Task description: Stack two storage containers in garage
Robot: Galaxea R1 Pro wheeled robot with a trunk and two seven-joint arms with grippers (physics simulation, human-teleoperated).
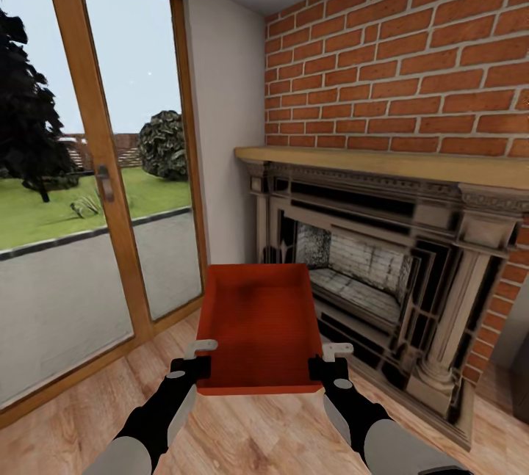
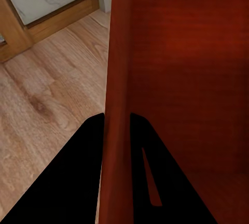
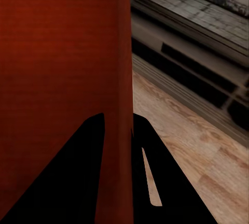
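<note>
One storage container (image 1: 258,328) sits at lower centre of the head frame, held in the air between both arms, open top up, above the wood plank floor (image 1: 250,431). The left gripper (image 1: 192,366) clamps its left wall near the close corner; the left wrist view has the dark fingers (image 2: 85,172) either side of the red wall (image 2: 116,104), closed on it. The right gripper (image 1: 328,366) does the same on the right wall, fingers (image 3: 83,172) straddling the wall (image 3: 116,78). The brick fireplace (image 1: 389,262) fills the right half of the head frame, with a glass door (image 1: 110,189) in a wood frame at left and lawn outside.
</note>
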